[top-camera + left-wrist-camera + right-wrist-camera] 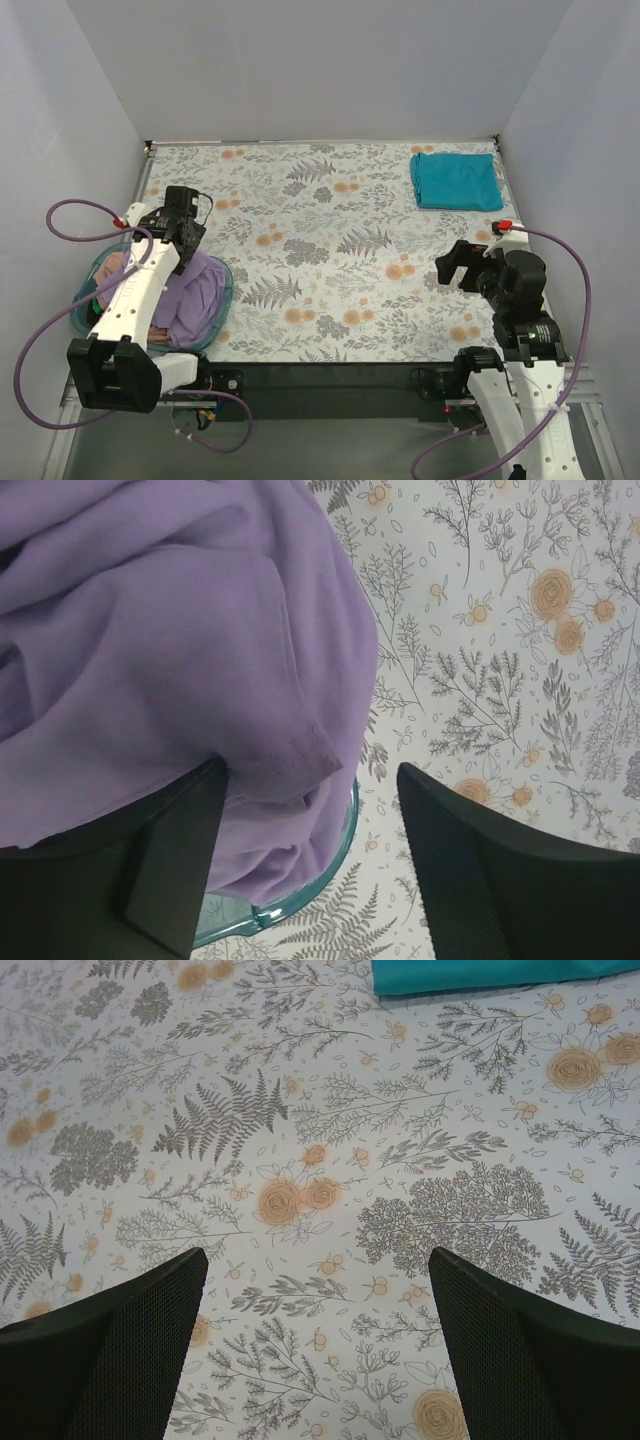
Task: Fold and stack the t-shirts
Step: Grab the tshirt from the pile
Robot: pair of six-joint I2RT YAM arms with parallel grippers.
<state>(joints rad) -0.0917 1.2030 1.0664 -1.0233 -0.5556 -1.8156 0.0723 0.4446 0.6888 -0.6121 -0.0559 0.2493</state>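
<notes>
Left hand (310, 770) gapes open over the lavender t-shirt (150, 630) in the basket (338, 850) at the counter's (330, 290) left edge; right hand (318, 1255) hovers released near the right edge.

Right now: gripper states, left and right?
Left gripper: open, over the purple shirt, not clamped.
Right gripper: open, empty, above the table.

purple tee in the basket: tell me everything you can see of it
The lavender t-shirt is soft matte cloth, crumpled and unfolded, heaped in the teal basket at the near-left corner of the table. It spills over the basket's right rim, where a stitched hem shows. Pink cloth lies beside it in the basket. The left gripper hangs open astride that hem; whether its fingers touch the cloth is unclear.
</notes>
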